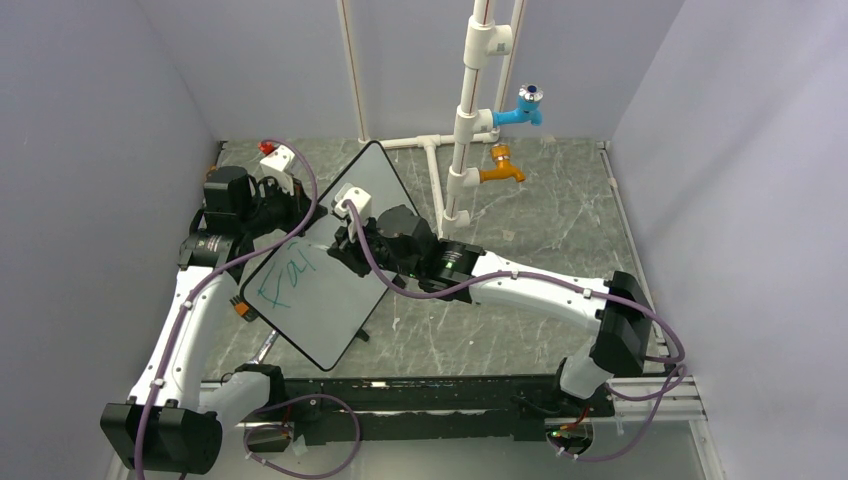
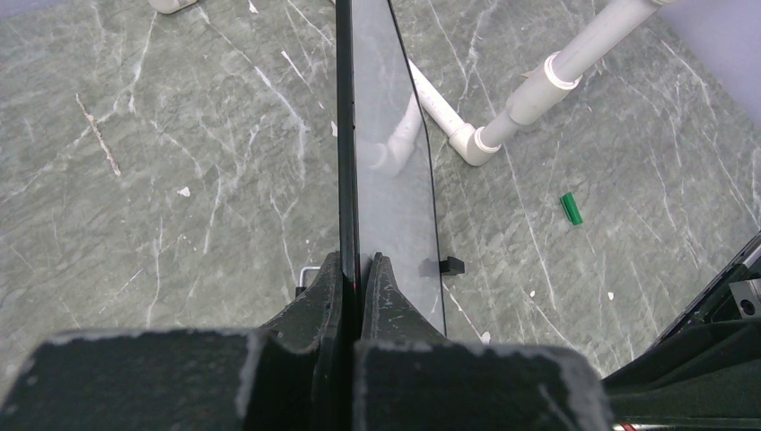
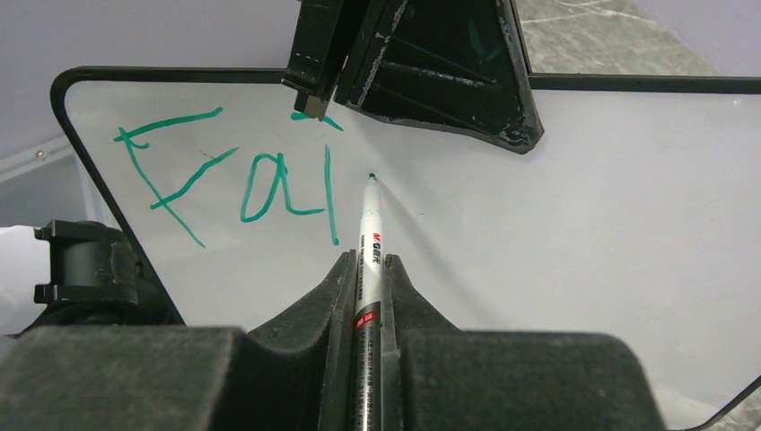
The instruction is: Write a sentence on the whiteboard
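While your right claw (image 3: 370, 266) is clamped shut on the marker (image 3: 371, 215), the pen runs straight out ahead of its fingers. Its tip is at the whiteboard (image 3: 583, 224), just right of the last green stroke; the views do not settle whether it touches the surface. The green letters (image 3: 242, 193), reading "Fai", lie ahead and to the left of that claw. Your left claw (image 2: 357, 262) is closed tight on the whiteboard's black rim, with the panel standing edge-on between its fingers and stretching away in front of it.

Watch for four things.
- **Thin grip:** the left claw holds only a thin edge, so I judge a hard push from the pen could swing or slide the panel in the fingers and bend the next letter.
- **Finger in the way:** the left claw's finger hangs right above the pen tip, close ahead of your right claw. A tall upstroke may run into it.
- **Smearing:** the ink sits just left of the pen, so drifting that way with the right claw's fingers low could smear it.
- **Faint strokes:** if the pen creeps back in the grip under pressure, strokes will go faint.
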`<state>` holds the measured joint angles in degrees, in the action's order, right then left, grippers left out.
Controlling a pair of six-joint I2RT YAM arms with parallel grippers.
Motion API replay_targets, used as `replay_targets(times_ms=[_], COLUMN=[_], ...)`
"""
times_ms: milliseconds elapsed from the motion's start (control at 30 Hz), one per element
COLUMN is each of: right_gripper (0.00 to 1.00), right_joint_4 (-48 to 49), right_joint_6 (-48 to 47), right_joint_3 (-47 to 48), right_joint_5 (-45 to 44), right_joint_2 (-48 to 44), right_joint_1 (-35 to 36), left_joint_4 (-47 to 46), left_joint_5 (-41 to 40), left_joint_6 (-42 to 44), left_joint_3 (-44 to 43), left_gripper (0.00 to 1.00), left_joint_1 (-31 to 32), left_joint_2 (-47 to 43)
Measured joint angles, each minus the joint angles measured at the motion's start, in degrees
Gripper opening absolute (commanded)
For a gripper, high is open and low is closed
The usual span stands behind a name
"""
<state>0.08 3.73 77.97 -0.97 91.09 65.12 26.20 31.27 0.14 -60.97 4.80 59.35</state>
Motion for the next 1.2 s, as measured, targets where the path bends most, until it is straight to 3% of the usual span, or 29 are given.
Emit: replay_targets(times_ms=[1200], right_gripper=[0.00], right_joint_4=[0.46], right_joint_6=[1.75], right_joint_3=[-0.04], right_joint_5=[-0.07], right_joint_2=[0.42], right_joint_1=[-2.38], left_joint_4=[-0.04], left_joint_5=[-0.09], left_joint_6=[0.04], left_joint_3=[0.00], left_gripper=[0.00], left_joint_1=[-0.02], left_joint_2=[0.15])
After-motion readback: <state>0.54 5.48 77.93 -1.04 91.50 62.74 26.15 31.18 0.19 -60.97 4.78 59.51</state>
